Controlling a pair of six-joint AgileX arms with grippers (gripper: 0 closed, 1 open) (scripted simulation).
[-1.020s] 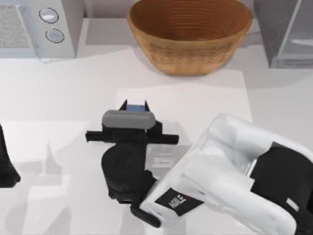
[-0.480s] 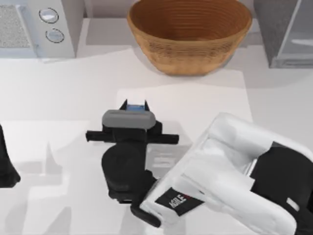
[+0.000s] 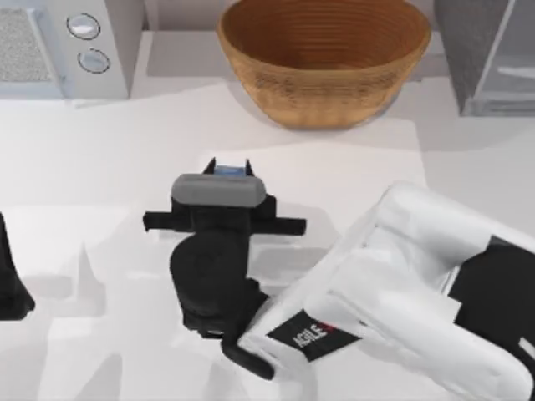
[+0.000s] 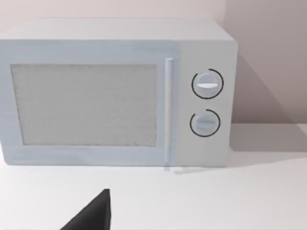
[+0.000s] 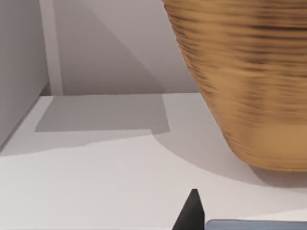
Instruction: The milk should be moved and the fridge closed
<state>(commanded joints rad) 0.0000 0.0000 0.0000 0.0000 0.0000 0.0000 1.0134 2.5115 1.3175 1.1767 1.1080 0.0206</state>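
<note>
The right gripper (image 3: 227,170) is near the middle of the desk (image 3: 125,150), just in front of the basket (image 3: 324,58). Its fingers (image 3: 209,166) sit on both sides of the milk (image 3: 227,172), close against it, so they look shut on the carton. In the top view I see just a bit of the milk's blue top between the two dark tips. In the right wrist view a blue edge of the milk (image 5: 254,224) sits next to one finger (image 5: 191,211), with the basket (image 5: 240,81) close ahead. The milk is a small carton, so I think it is light. Its walls are thin card and could dent if squeezed too hard. The sides may be a bit smooth, so a firm, gentle hold on two flat sides near the top seems best. It looks like it stands up, with its long side going up and down, but I cannot tell which way the front faces. The fridge (image 3: 489,54) is at the far right of the desk. The left arm (image 3: 12,280) rests at the left edge, facing the microwave (image 4: 117,91).
</note>
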